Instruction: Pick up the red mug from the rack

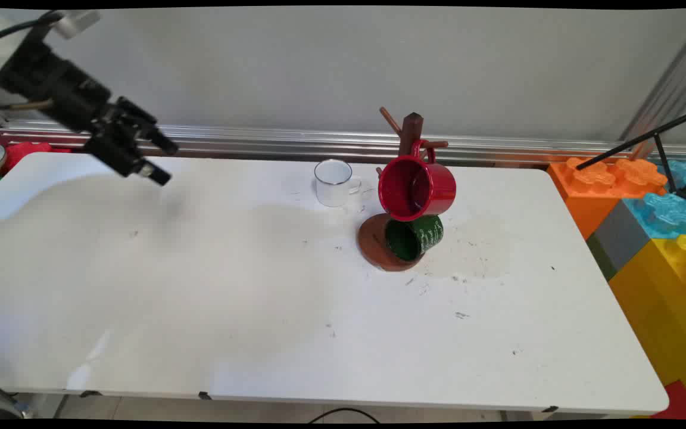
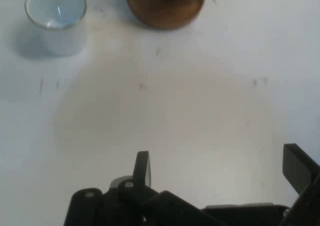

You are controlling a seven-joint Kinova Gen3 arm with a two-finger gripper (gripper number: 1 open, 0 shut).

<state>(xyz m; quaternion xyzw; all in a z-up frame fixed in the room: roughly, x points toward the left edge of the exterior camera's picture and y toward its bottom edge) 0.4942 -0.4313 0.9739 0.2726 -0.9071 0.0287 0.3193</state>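
Your gripper (image 1: pixel 161 161): matte black throughout, built of blocky angular linkage with round pivot pins showing at the joints. Two flat, squared-off black fingers (image 2: pixel 142 167), each with a straight inner face. Behind the gripper you have a thicker black wrist housing, boxy in outline. Further back sits a white arm segment (image 1: pixel 77 21). Black cables (image 1: pixel 6 33) run from that white part, with a duller brownish lead just below them.

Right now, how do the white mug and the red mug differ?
The white mug stands upright on the table, mouth up; the red mug hangs tilted by its handle on the wooden rack, mouth facing the camera. The white mug looks smaller than the red one. Both have one handle and look empty.
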